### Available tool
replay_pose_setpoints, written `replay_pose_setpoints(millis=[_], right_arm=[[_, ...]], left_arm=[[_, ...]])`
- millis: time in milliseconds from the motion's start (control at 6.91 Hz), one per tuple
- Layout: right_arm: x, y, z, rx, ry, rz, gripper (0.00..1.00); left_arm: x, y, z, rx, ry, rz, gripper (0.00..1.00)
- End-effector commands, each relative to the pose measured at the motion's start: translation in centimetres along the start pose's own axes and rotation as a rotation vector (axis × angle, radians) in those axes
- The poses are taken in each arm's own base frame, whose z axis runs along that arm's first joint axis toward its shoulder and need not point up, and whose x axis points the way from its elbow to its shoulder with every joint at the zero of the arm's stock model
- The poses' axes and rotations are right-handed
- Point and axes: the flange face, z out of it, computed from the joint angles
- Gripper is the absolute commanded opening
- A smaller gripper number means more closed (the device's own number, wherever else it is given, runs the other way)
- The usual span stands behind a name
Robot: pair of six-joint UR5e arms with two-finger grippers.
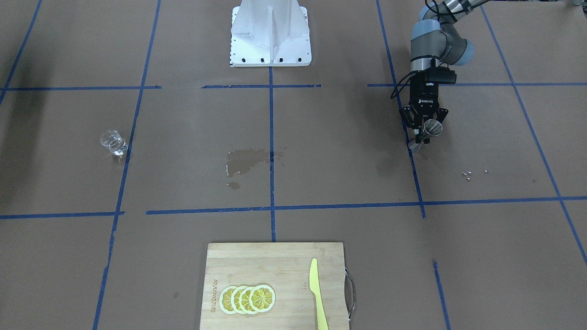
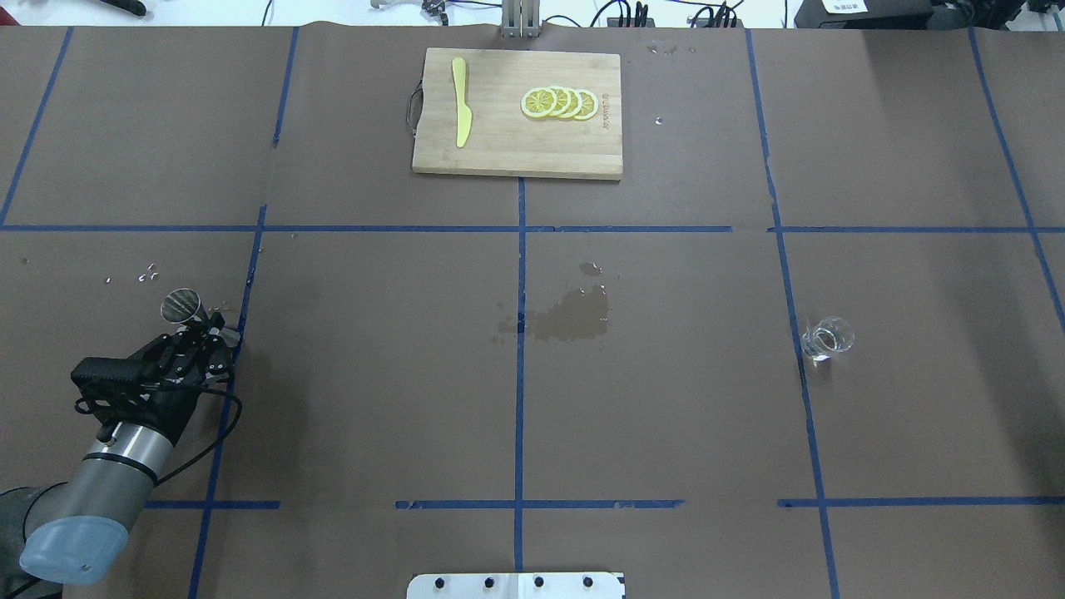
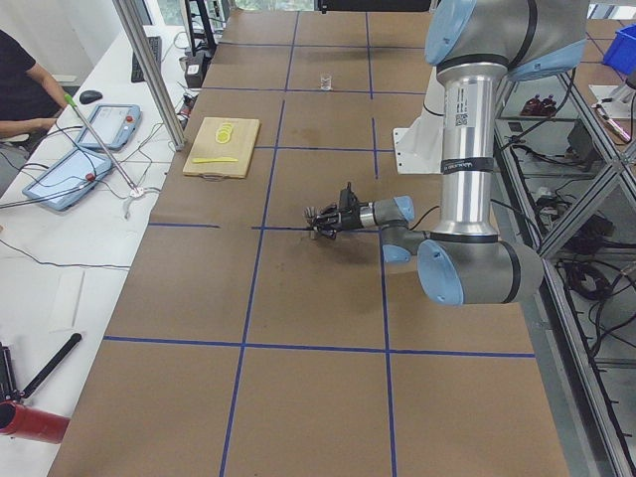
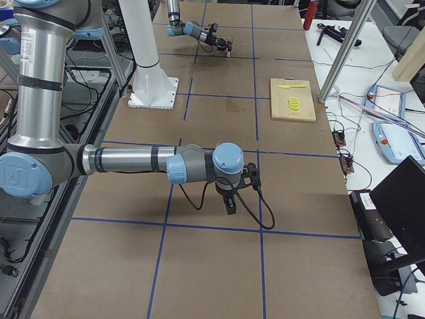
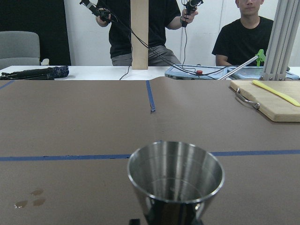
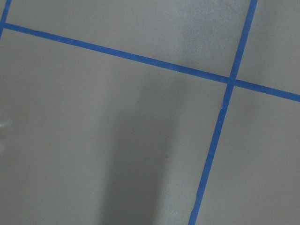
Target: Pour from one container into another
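Overhead exterior: L gripper sits low & level, fingers clamped on the jigger at its narrow waist. Jigger is shiny steel, two cones joined, upright, its open mouth just past the fingertips. We can't tell whether its foot touches the table. Cup stands well apart from those fingers, far off to their right, w/ a dark wet patch between the two. Cup is clear glass, round, thick base, upright. We can't make out any contents.

Exterior front-facing shows what overhead hides: the lower cone, peeking out just under the fingertips. L wrist cam looks into the top cone: smooth round rim, brushed inner wall, bottom too dim to read. The fingers barely show there, at the bottom edge. Same cam catches a board w/ a yellow knife ahead-right of the fingers, & a seated person beyond the table. Overhead adds lemon slices on that board, which the wrist cam cuts off.

R gripper shows only in exterior right, well above the table. We can't tell whether its fingers are apart or together. R wrist cam gives only brown cover & blue tape.
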Motion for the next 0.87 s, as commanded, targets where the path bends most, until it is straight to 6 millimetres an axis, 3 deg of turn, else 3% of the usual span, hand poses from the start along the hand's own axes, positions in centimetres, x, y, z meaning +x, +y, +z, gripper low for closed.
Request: replay_pose_setpoints(millis=[0, 145, 289, 434, 579, 723], right_arm=[[-0.1, -0.1, -0.1, 0.002, -0.001, -0.001, 1.00], [-0.5, -0.3, -0.5, 0.010, 0.000, -0.006, 1.00], [-2.3, -0.9, 0.0, 0.000, -0.005, -0.014, 1.00], [-6.1, -2.0, -0.9, 0.018, -0.010, 0.031, 1.00], [-8.7, -2.7, -0.6, 0.076, -0.027, 0.032, 1.00], [-12.4, -3.3, 0.8, 0.158, -0.051, 0.047, 1.00]], left_arm=[[0.2, -0.3, -0.1, 0.004, 0.002, 0.010, 0.00], [0.6, -1.2, -0.1, 0.015, 0.005, 0.028, 0.00], [1.1, -1.8, -0.3, 0.019, 0.013, 0.015, 0.00], [1.7, -2.5, -0.5, 0.023, 0.022, 0.000, 0.00], [2.2, -3.1, -0.7, 0.025, 0.031, -0.012, 0.00], [2.5, -3.3, -0.9, 0.024, 0.037, -0.024, 0.00]])
